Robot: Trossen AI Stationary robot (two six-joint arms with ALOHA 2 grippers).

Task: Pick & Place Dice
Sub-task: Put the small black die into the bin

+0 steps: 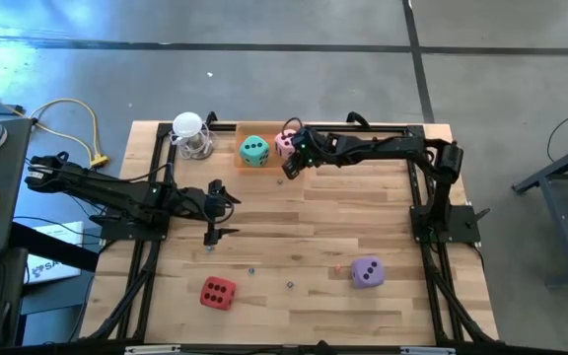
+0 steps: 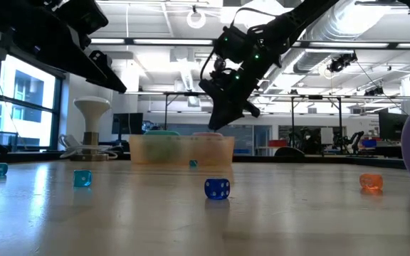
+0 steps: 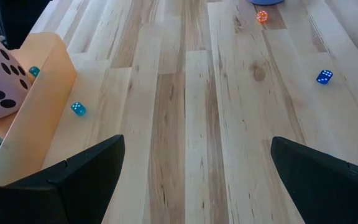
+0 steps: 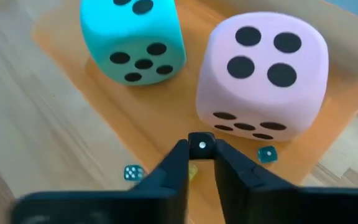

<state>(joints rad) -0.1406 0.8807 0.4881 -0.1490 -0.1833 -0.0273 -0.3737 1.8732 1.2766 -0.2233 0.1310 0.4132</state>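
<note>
Pink die (image 4: 263, 71) and teal die (image 4: 132, 37) sit side by side in the orange tray (image 1: 237, 158) at the bench's (image 1: 294, 237) far edge. Above them the right hand (image 4: 201, 149) pinches a tiny dark cube (image 4: 201, 143). Purple die (image 1: 367, 272) and red die (image 1: 217, 293) lie near the front, well apart. The left hand (image 3: 194, 171) hovers mid-bench, spread wide and empty.

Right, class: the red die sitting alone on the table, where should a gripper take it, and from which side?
Probably from straight above, closing on two opposite side faces of the red die. It sits flat with open table all round and seems turned slightly against the table edges, so the wrist should rotate to match.
</note>
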